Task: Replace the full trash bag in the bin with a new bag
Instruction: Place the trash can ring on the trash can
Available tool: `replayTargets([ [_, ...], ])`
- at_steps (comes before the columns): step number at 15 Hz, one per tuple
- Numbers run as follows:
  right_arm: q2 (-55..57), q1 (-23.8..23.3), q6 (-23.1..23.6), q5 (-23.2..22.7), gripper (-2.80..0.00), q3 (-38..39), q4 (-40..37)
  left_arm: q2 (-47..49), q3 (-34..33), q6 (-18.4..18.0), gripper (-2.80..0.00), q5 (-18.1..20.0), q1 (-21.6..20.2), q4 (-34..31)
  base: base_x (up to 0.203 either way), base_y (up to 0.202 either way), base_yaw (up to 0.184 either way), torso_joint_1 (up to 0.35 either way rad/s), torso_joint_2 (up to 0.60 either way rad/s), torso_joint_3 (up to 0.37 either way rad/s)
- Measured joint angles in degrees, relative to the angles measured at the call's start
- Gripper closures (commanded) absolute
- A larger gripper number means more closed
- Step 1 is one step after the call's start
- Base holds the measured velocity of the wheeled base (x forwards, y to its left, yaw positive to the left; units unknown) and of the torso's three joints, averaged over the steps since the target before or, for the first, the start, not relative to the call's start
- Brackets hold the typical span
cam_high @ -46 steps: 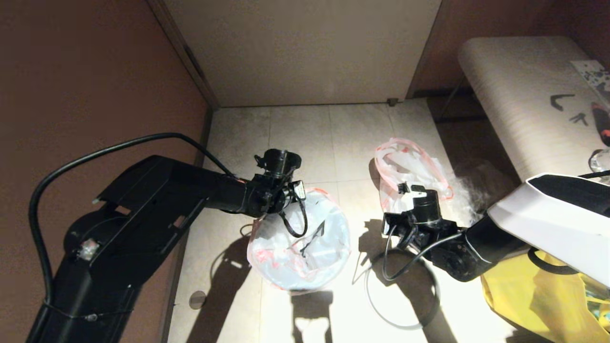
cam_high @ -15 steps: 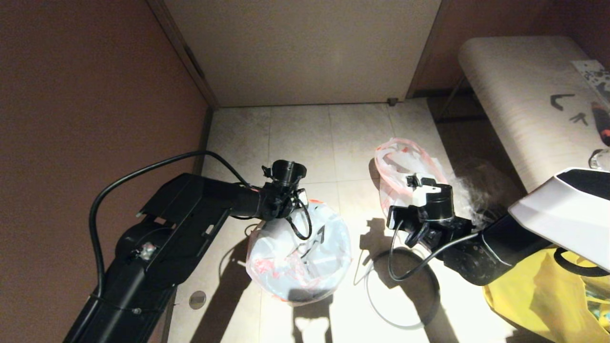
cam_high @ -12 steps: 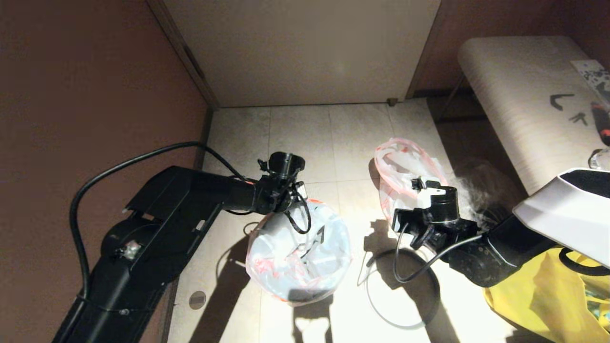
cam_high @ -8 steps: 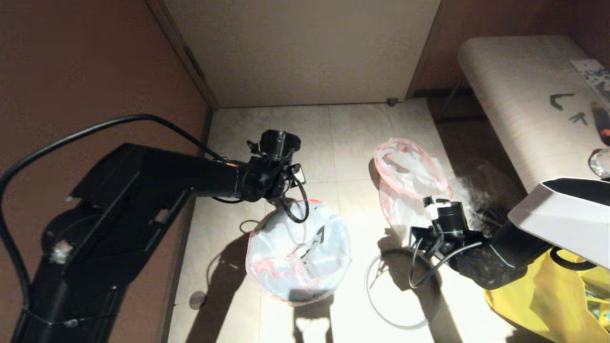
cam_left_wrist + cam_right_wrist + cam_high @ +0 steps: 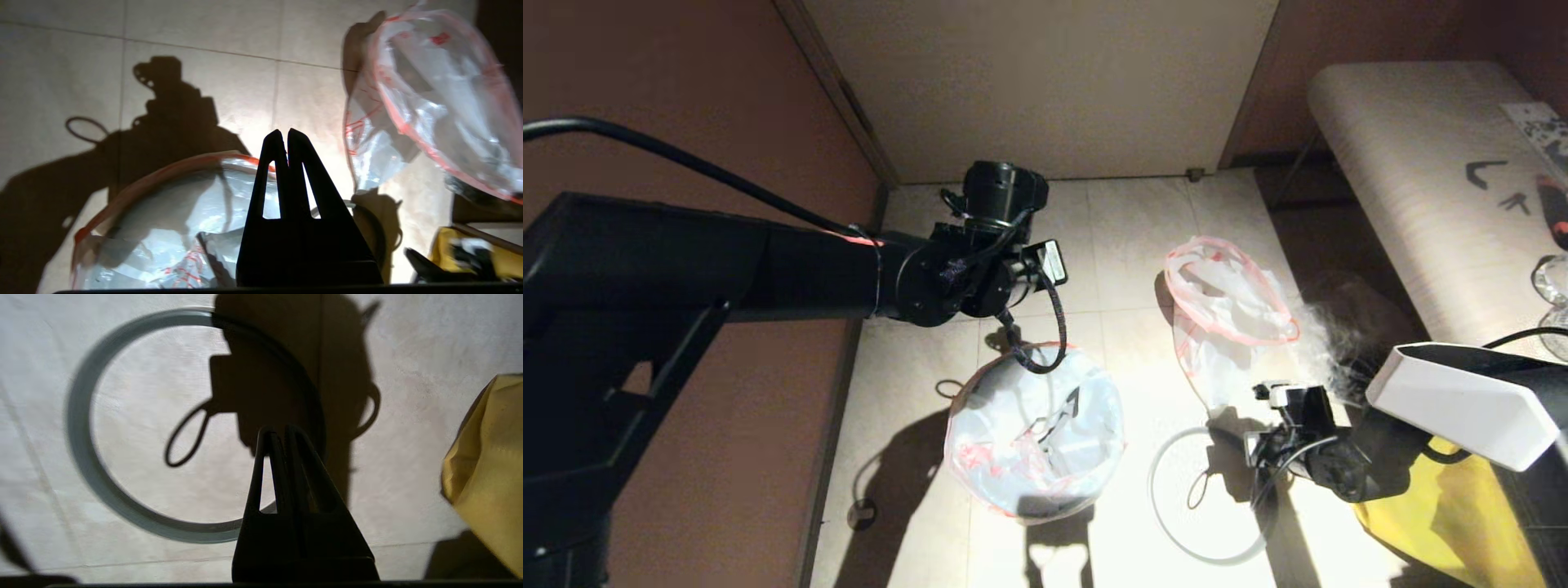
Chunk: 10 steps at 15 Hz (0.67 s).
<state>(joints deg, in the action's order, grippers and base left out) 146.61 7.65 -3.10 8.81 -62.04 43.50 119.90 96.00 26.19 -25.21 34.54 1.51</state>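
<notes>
The bin (image 5: 1049, 508) stands on the tiled floor, lined with the new bag (image 5: 1029, 433), whose red-orange hem (image 5: 171, 171) wraps its rim. The full trash bag (image 5: 1225, 318), translucent white with a pink-red hem, sits on the floor to the right of the bin and shows again in the left wrist view (image 5: 429, 94). The grey hoop (image 5: 1152, 500) lies flat on the floor beside the bin. My left gripper (image 5: 287, 132) hangs shut and empty above the bin's far rim. My right gripper (image 5: 282, 430) is shut and empty, low over the hoop (image 5: 79, 428).
A big yellow bag (image 5: 1445, 523) sits at the right, close to my right arm. A crinkly clear bag (image 5: 1331, 343) lies to the right of the full bag. A pale bench (image 5: 1421, 180) stands at the far right; a brown wall runs along the left.
My left arm has lifted up and away from the bin's rim. My right arm has dropped and swung off the full bag to hang over the hoop. Both grippers stayed shut.
</notes>
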Motion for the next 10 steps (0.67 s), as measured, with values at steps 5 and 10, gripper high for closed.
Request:
replayTargets([
  [5,11.42,-4.16,15.17,-2.58,-2.80,-12.11,-2.73,-1.27,0.06,0.20,0.00,-0.04,1.49,0.00,0.000,0.000,0.000,0.000,0.00,0.000],
  [10,16.78,-5.13,18.57,-3.01,-2.80,-23.15,-9.64,-3.41,-0.24,0.12,0.00,-1.15,1.65,-0.03,0.000,0.000,0.000,0.000,0.00,0.000],
])
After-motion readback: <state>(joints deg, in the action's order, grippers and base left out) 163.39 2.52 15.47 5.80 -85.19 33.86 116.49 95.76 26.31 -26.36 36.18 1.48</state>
